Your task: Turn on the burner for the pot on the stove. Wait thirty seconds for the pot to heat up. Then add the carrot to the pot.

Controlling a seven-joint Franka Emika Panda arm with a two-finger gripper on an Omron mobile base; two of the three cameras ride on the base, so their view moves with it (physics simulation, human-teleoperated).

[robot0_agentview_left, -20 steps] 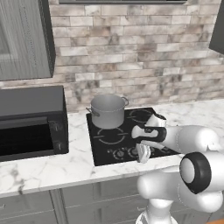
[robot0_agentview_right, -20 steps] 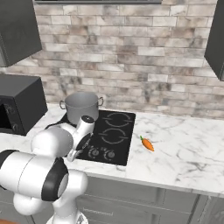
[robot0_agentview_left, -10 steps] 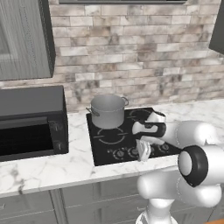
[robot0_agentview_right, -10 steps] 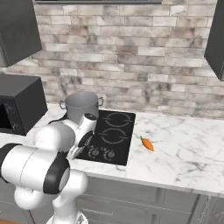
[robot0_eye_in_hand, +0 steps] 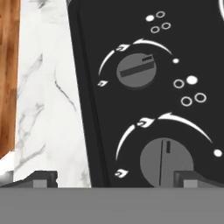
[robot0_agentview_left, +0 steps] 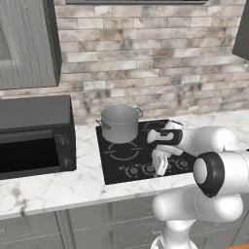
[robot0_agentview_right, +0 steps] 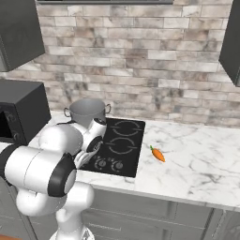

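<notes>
Left to right along the counter: the microwave [robot0_agentview_left: 34, 136] at the left end; then the stove [robot0_agentview_left: 141, 153], with the pot [robot0_agentview_left: 119, 124] on its rear left ring; my gripper [robot0_agentview_left: 159, 165] low over the knob row along the stove's front edge; and the carrot [robot0_agentview_right: 158, 154] lying on the marble just beside the stove's right edge, well apart from the pot. My jaws stand fully spread and hold nothing; in the hand view the left fingertip is over the marble and the right one over the near knob [robot0_eye_in_hand: 166, 161], whose pointer mark runs up the picture, while the far knob [robot0_eye_in_hand: 136, 71] has its mark lying nearly across. Main risk, as I judge it: these two knobs sit close together, and closing on the one that serves a bare ring would leave the pot cold through the wait; which ring each dot pattern denotes I cannot tell for certain. The carrot's long axis lies diagonally to the counter's front edge; the end toward the stove and the wall carries the green.
</notes>
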